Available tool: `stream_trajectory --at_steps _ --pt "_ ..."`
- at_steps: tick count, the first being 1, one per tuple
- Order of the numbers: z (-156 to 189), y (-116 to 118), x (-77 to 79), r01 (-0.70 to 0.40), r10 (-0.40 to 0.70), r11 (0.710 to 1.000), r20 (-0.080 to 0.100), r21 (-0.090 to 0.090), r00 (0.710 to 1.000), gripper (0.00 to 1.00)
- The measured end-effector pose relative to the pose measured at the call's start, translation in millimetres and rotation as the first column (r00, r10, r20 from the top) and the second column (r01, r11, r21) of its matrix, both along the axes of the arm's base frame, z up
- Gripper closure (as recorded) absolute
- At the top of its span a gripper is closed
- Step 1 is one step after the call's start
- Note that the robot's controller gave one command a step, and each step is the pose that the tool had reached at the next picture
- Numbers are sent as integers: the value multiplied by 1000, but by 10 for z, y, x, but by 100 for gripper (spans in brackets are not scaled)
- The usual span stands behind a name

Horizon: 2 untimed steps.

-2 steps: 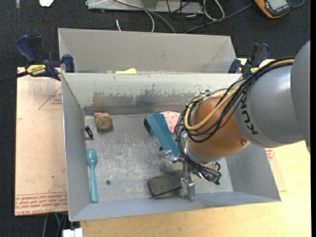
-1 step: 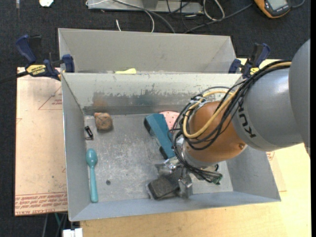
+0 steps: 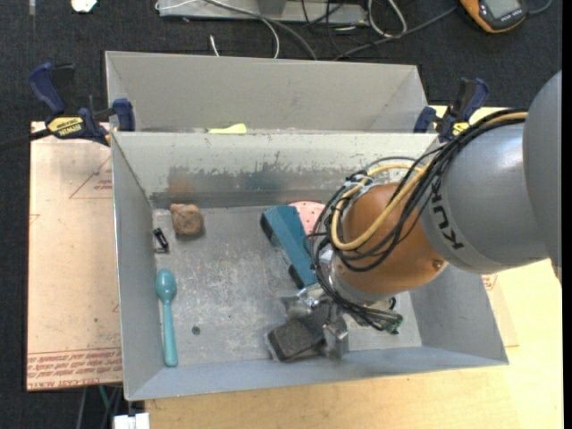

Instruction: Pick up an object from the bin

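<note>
The bin point(image 3: 134, 239) is dull grey sheet metal with sloping walls, its floor scuffed and speckled. From where I stand, the arm point(image 3: 500, 195) comes in from the right, a smooth grey casing ending in a glossy orange cover point(image 3: 384, 239) looped with black and yellow cables point(image 3: 375, 186).

The gripper point(image 3: 320, 322) is down at the floor, close to the front wall. Just beside it, on its left, lies a dark grey pad point(image 3: 290, 340): flat, roughly rectangular, matt, with rounded corners. The metal parts of the gripper stand at the pad's right end and upper edge, but I cannot tell whether the gripper is released or clenched, nor whether it has the pad.

Behind the gripper a teal block point(image 3: 286, 235), long and boxy, lies at a slant, partly under the cover. A pale pink disc point(image 3: 308, 211) peeks out past it. Well apart, on the left, are a rough brown stone point(image 3: 187, 220), a small black clip point(image 3: 161, 239) and a smooth teal plastic spoon point(image 3: 166, 315), bowl towards the back. A small green thing point(image 3: 393, 325) lies under the cover's right side.
</note>
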<state>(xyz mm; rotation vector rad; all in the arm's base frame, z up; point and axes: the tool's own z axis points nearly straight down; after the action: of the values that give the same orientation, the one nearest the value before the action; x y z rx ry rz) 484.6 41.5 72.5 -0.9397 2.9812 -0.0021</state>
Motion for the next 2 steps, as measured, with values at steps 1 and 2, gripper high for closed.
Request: stream_trajectory --at_steps 1,2 --pt "743 -13 48 44 -44 999 -9 1 999 100" --pt "691 -52 54 -194 194 981 -4 -1 981 100"
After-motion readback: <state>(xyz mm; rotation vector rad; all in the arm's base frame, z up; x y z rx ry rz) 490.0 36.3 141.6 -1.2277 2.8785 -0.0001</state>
